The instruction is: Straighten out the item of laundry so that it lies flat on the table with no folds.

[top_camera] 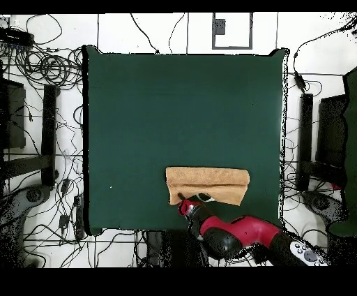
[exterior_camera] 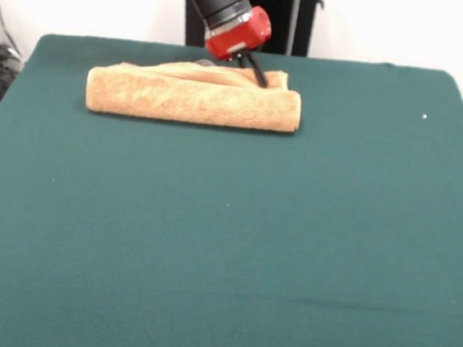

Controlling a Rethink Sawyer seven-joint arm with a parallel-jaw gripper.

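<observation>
In the front view the towel lies folded into a long thick band across the upper left and middle of the frame, on the green table near its top edge. Right of the band's middle, the red and black arm comes down, its hand touching the towel's upper edge; whether it is clenched cannot be told.

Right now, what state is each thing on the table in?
towel: folded into a long roll-like bundle, not flat, near the table's robot-side edge.
hand: down at the towel's top edge; open or shut cannot be told.
table: green cloth, carrying only the towel.
</observation>
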